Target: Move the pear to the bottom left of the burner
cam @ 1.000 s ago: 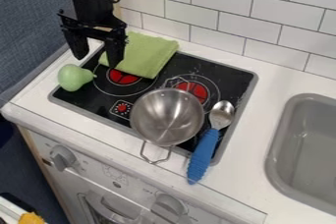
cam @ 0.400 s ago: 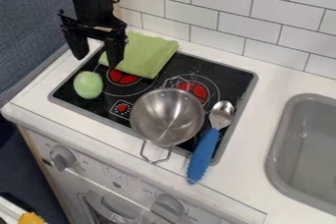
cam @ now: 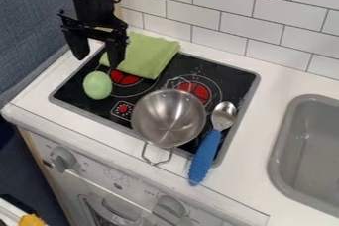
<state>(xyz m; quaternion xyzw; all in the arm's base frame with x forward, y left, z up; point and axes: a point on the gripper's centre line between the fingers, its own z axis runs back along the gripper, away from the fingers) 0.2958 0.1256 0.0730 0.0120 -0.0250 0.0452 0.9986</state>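
At the far left, the pale counter (cam: 28, 95) lies just beyond the rim of the stove top (cam: 69, 91), so a push from the right could send the pear back over that rim. The black end effector (cam: 98, 63) hangs above the stove's rear left with its fingers spread apart and nothing between them. In front of it, the green pear (cam: 98, 85) rests on the glass, at the left side of the left burner (cam: 124, 78). Its round side could let it roll, and a careless dip of the fingers might knock it off its spot or pinch only its edge. Further right, the folded green cloth (cam: 147, 55) lies near one finger; a low sweep might snag and drag it. Right of the pear, the steel pot (cam: 168, 118) would stop a rolling pear or be bumped, perhaps nudging the blue-handled spoon (cam: 206, 150) beside it.
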